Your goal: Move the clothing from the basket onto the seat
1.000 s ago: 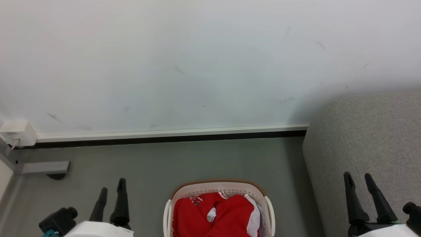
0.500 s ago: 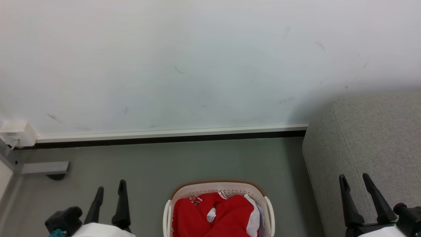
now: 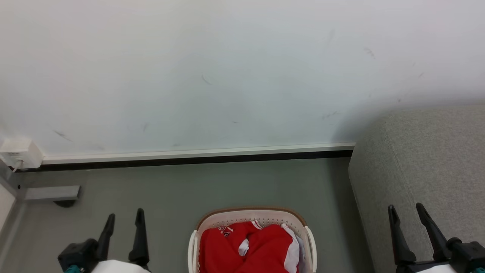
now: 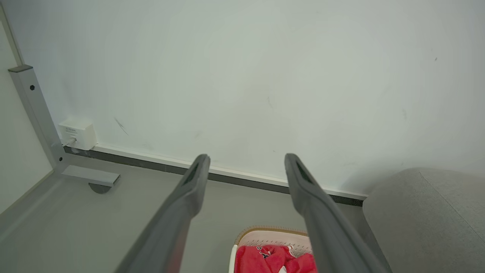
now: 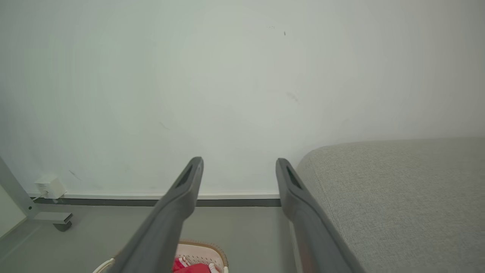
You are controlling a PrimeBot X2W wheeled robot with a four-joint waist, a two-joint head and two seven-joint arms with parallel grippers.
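Pre-grasp: our left gripper [image 3: 125, 214] & right gripper [image 3: 405, 207] empty, jaws apart. Next we dip into white perforated plastic basket [image 3: 252, 209] for bright red jersey [image 3: 261, 246], then grey fabric sofa [image 3: 435, 159].

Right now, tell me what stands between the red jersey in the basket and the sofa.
Only the basket wall beside the jersey; past it, floor reaches the sofa with nothing visible on it.
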